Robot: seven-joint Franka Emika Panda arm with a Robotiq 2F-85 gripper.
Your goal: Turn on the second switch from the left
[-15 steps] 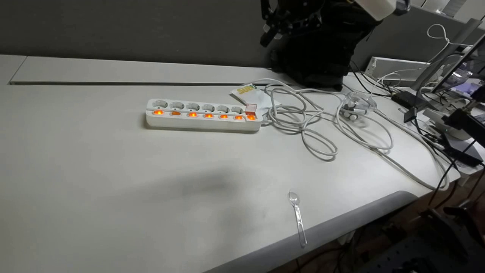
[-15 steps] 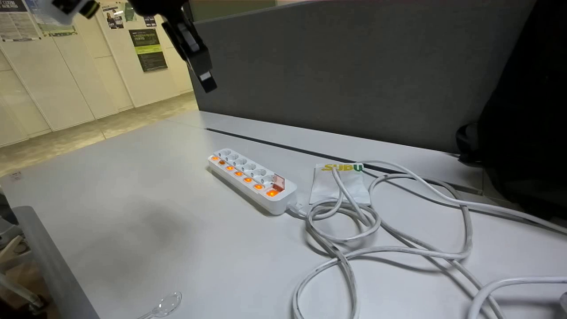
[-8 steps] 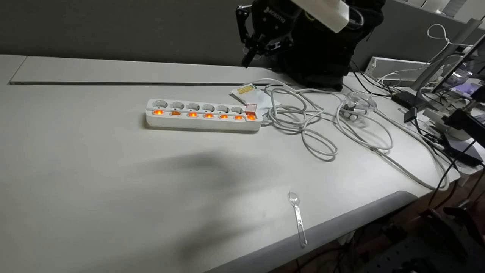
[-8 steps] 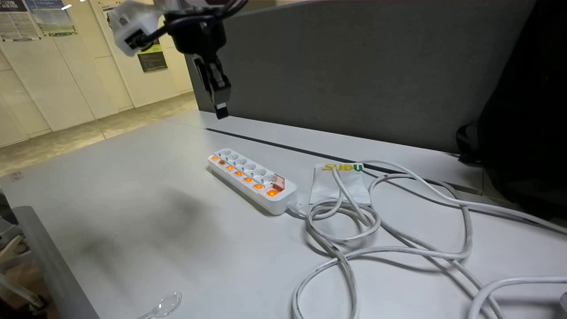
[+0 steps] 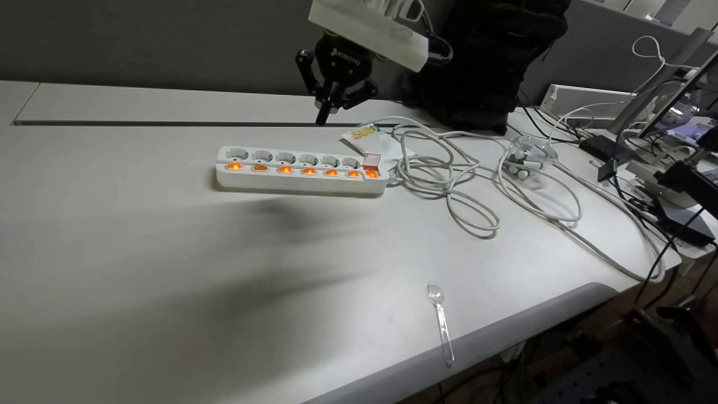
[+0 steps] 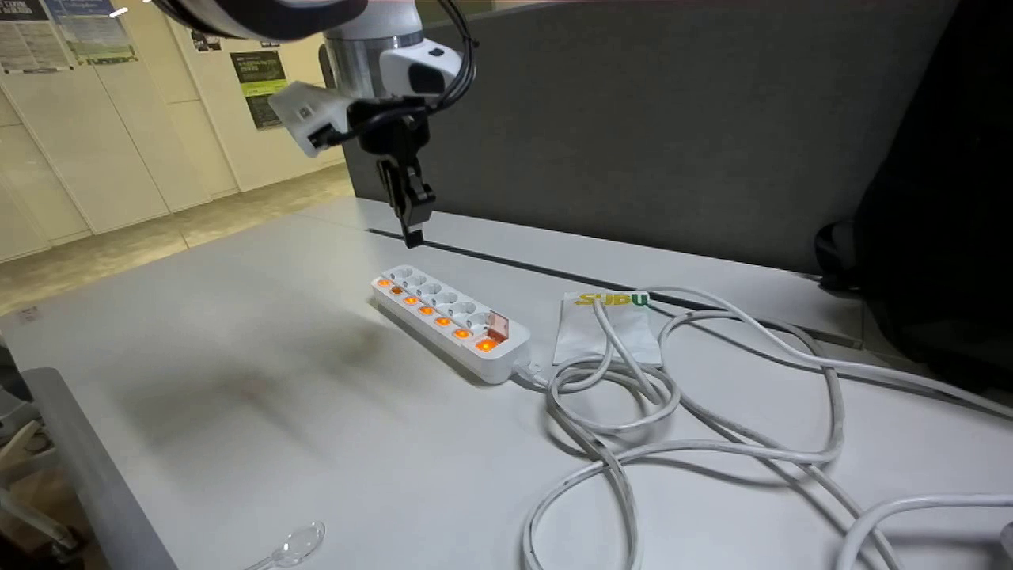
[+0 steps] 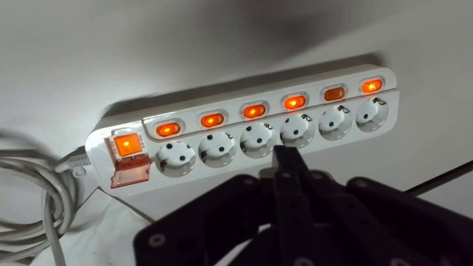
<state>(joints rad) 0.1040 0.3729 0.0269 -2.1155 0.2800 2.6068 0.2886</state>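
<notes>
A white power strip (image 5: 300, 184) lies on the table and shows in both exterior views (image 6: 495, 369) and in the wrist view (image 7: 237, 129). It has a row of orange switches beside its sockets. The second switch from the left (image 5: 261, 168) is dull and unlit; it also shows in an exterior view (image 6: 396, 290) and in the wrist view (image 7: 334, 94). The other switches glow. My gripper (image 7: 285, 148) is shut and empty, its fingertips together. It hangs above and behind the strip in both exterior views (image 5: 322, 120) (image 6: 414, 241), apart from it.
A grey cable (image 5: 432, 163) lies coiled at the strip's right end, beside a white paper packet (image 5: 364, 134). A clear spoon (image 5: 440, 320) lies near the table's front edge. A dark partition (image 5: 185, 45) and a black backpack (image 5: 488, 67) stand behind.
My gripper has come down and moved left in an exterior view, nearer to the power strip. The strip and its switches look the same.
</notes>
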